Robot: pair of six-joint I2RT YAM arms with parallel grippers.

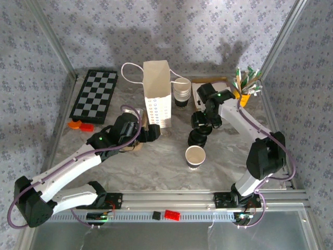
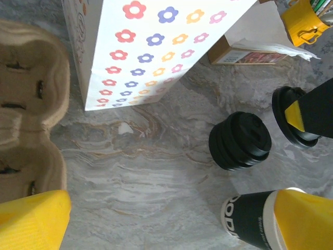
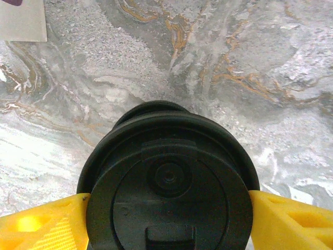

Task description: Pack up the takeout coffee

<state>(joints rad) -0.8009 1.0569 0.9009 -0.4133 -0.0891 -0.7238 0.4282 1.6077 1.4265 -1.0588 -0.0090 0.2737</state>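
Chessboard [image 1: 94, 95]: lies flat at ten o'clock on the worktop [image 1: 156, 156], well apart from the work; it has no part in the job, I'd say.
Left arm: stretched from its base at seven o'clock toward the centre, forearm low, wrist pitched down.
Left gripper [image 1: 152, 133]: fingers [image 2: 31, 221] spread wide with nothing between them, just beside the foot of the bag, likely placed to steady it.
Cup carrier [image 2: 26, 104]: brown pulp tray under the left wrist; the pockets I can see are empty.
Paper bag [image 1: 157, 96]: white, flower-printed, upright at twelve o'clock of the left gripper, top up so a cup can go in from above.
Cup stack [image 1: 182, 92]: nested lidless cups, just at three o'clock of the bag.
Lid stack [image 2: 240, 140]: black lids piled near the centre.
Takeout coffee [image 1: 195, 156]: the single dark-sided, white-rimmed cup stands upright and uncapped at six o'clock of the lid stack, outside the bag.
Black lid [image 3: 169, 177]: held level, top side up, ready to sit on a rim; I cannot tell whether it is lifted clear.
Right gripper [image 1: 202, 123]: fingers [image 3: 41, 224] pinch that lid on opposite edges, just at twelve o'clock of the lid stack.
Right arm: rises from five o'clock, elbow high at the right edge, forearm folded back toward the centre, wrist pointing down.
Stage: capping, by my reckoning; bagging comes after.
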